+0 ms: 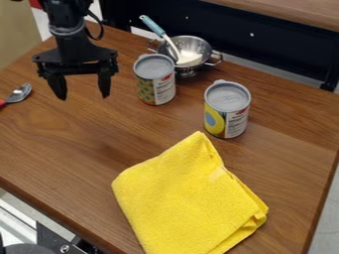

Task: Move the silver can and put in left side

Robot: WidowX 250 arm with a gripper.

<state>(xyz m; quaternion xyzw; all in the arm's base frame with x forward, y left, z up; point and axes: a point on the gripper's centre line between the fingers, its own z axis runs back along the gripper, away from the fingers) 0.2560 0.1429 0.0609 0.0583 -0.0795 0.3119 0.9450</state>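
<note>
The green can (155,82), just beside the bowl (191,45), and the yellow can (226,111), near the cloth (192,198), both stood upright with silver tops; I could not tell which was meant. Either was probably stiff, rather slippery, and heavy if full. The middle of the side seemed the right place to grip. The gripper (83,96) was spread apart and empty. Their labels (236,124) carried print too small for reading.
</note>
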